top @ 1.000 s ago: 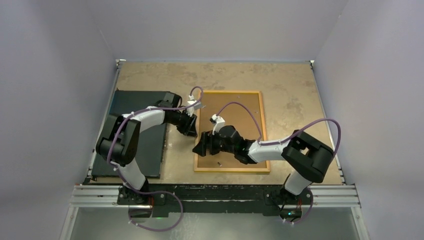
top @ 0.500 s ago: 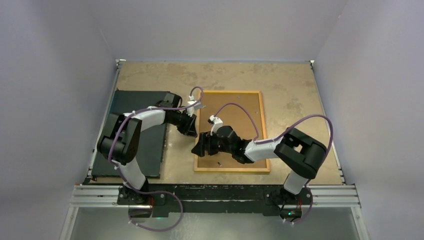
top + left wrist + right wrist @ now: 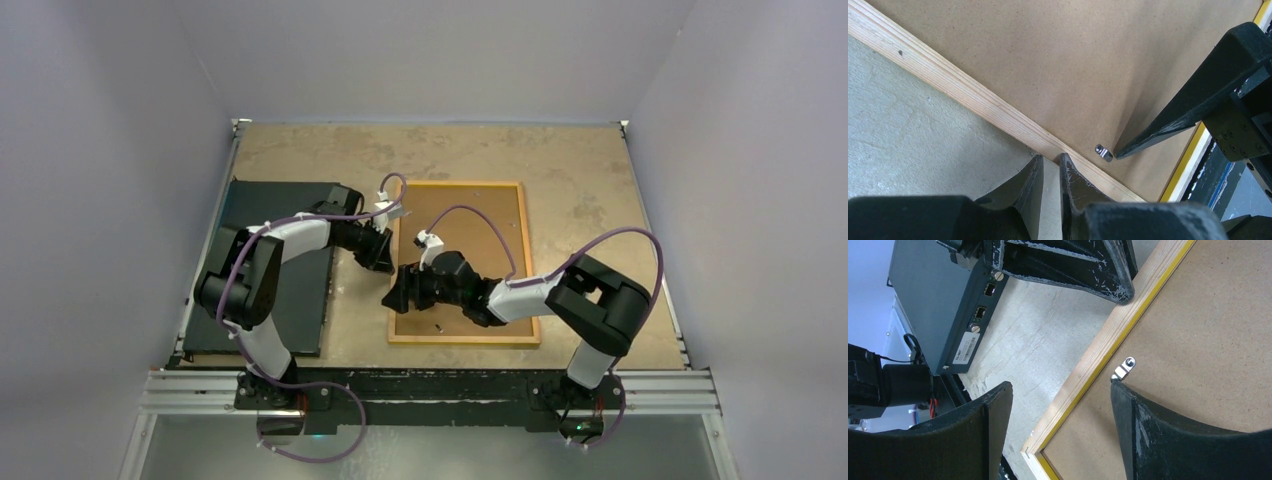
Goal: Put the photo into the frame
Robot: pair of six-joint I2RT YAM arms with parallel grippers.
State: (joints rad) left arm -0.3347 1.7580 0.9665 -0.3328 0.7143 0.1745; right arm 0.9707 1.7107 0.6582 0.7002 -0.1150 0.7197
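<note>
1. The left end effector [image 3: 1049, 162] is nearly closed, with only a slim gap between the fingers and nothing held. Its tips rest against the outer wooden rail of the frame [image 3: 963, 95], probably to brace it.
2. The frame lies back-up on the worktop [image 3: 908, 130] with the brown backing board [image 3: 1048, 60] seated in it. The photo is not visible.
3. A small metal clip [image 3: 1104, 152] sits on the board just inside that rail.
4. The right end effector [image 3: 1060, 386] is wide open and empty, straddling the rail. One fingertip is at the clip, apparently to turn it.
5. Compared with a second ago, the right elbow has swung inward and its end effector has barely moved. The left fingers have narrowed and the frame has not moved.
</note>
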